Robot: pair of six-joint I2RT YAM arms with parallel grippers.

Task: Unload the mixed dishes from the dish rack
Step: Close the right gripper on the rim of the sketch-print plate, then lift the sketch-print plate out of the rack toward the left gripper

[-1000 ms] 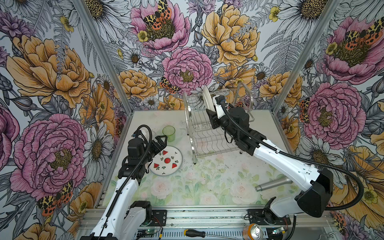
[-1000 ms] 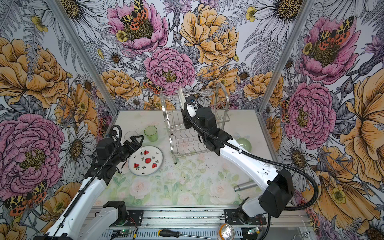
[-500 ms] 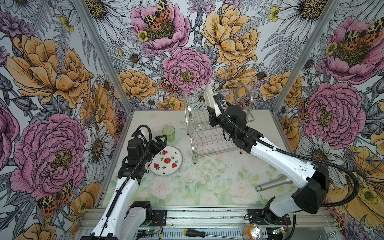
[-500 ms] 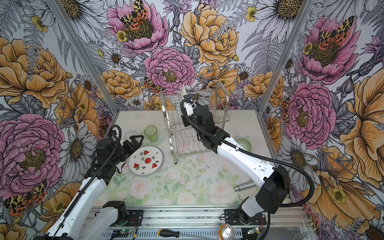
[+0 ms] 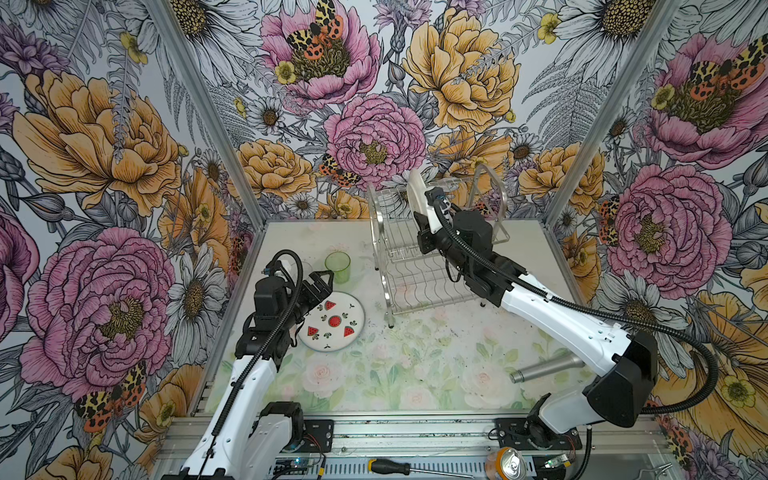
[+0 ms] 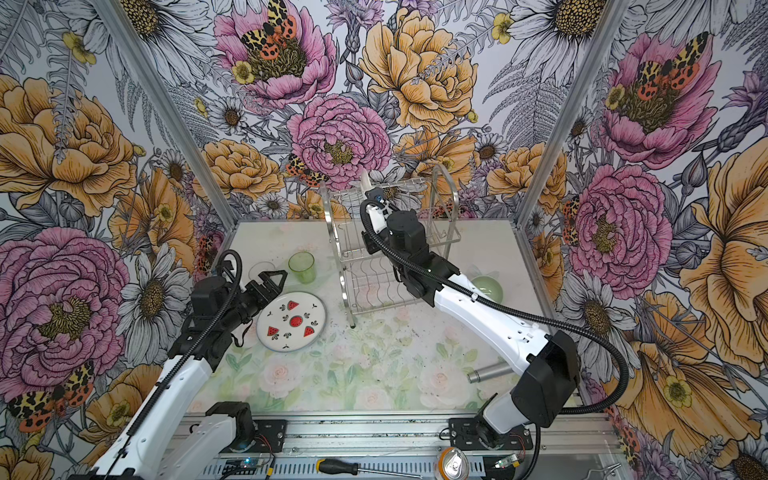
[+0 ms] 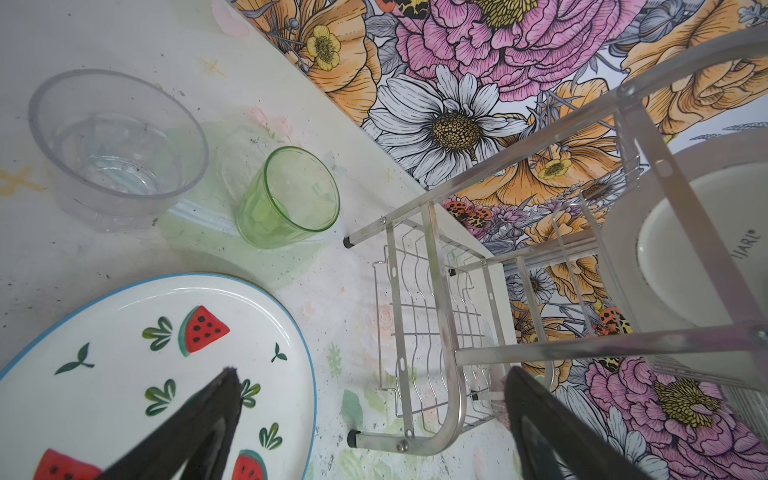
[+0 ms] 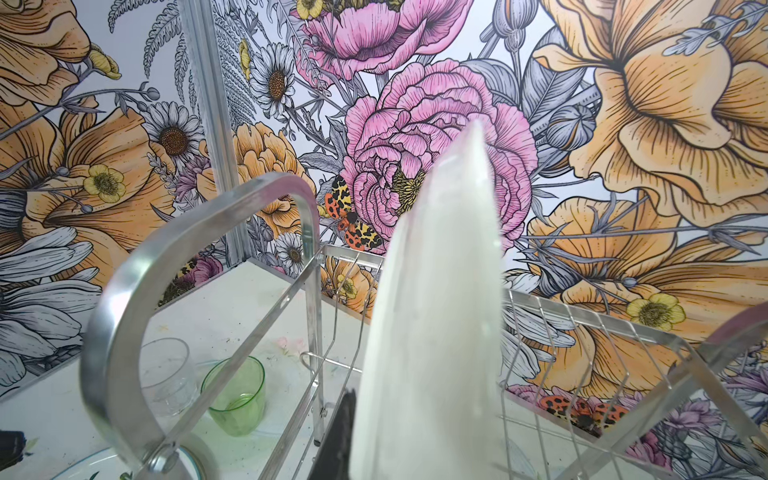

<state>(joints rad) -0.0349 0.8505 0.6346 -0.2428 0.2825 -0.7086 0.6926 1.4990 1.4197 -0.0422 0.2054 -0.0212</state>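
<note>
The dish rack (image 5: 415, 270) (image 6: 374, 286) stands at the back of the table, and a cream plate (image 5: 414, 193) (image 8: 436, 311) stands on edge in its upper shelf. My right gripper (image 5: 427, 210) is shut on that plate; one black finger (image 8: 340, 436) lies flat against its face, the other is hidden behind it. My left gripper (image 5: 322, 282) (image 7: 370, 374) hangs open and empty over the far edge of the fruit-print plate (image 5: 332, 328) (image 7: 124, 353), which lies flat on the table. The green tumbler (image 5: 337, 266) (image 7: 286, 199) and clear glass (image 7: 116, 145) stand upright beside it.
A pale green bowl (image 6: 486, 289) sits right of the rack, partly behind my right arm. A grey metal cylinder (image 5: 544, 370) lies at the front right. A screwdriver (image 5: 399, 467) and a can (image 5: 509, 459) rest on the front rail. Walls close in on three sides.
My right gripper has stayed at the cream plate and its jaws have closed on it. The left arm and the things on the table have not moved.
</note>
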